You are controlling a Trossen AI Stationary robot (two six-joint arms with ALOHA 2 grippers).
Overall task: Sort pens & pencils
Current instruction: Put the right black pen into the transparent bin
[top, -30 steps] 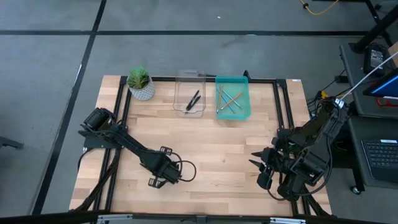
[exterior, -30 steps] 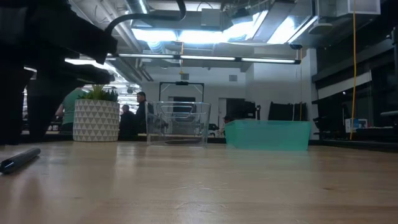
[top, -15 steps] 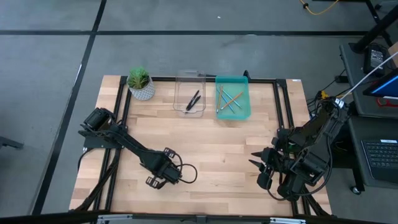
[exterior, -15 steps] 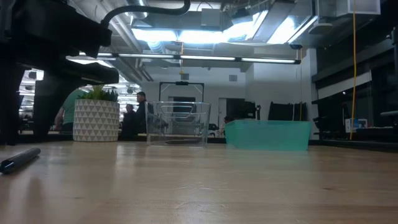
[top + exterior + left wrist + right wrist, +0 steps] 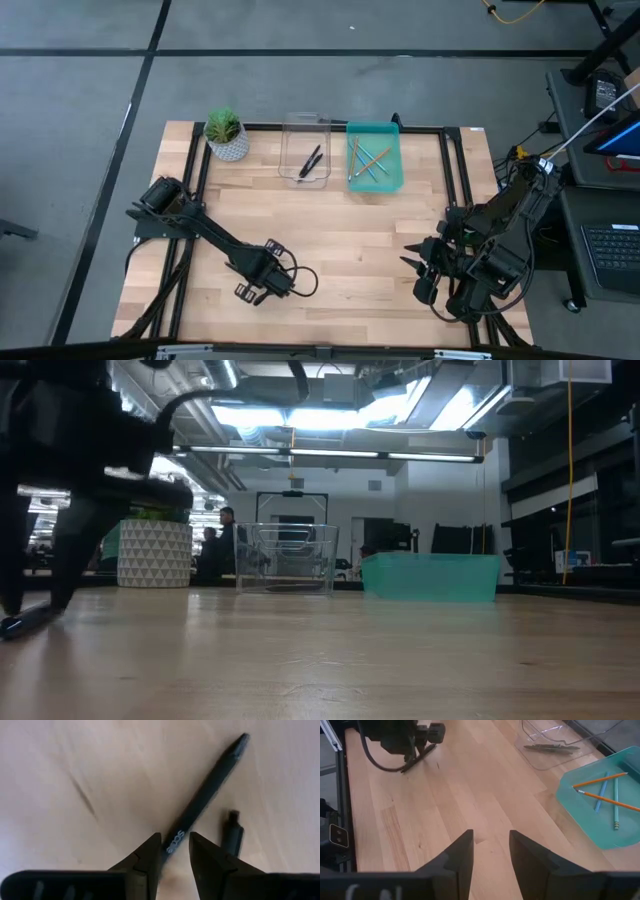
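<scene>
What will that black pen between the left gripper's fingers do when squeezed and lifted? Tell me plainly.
The pen looks like a straight, thin rod, so probably stiff and light. It lies flat on the wooden table and seems round, so it may roll if nudged. The left gripper straddles one end, so it could tilt when lifted.

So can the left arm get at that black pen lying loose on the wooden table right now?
Probably yes: the left gripper is open and straddles the black pen, and nothing lies between its fingers and the pen.

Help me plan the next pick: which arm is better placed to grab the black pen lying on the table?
Left. Its claw is down at the pen, fingers open either side of it. The right claw waits near the table's right edge, far away.
</scene>
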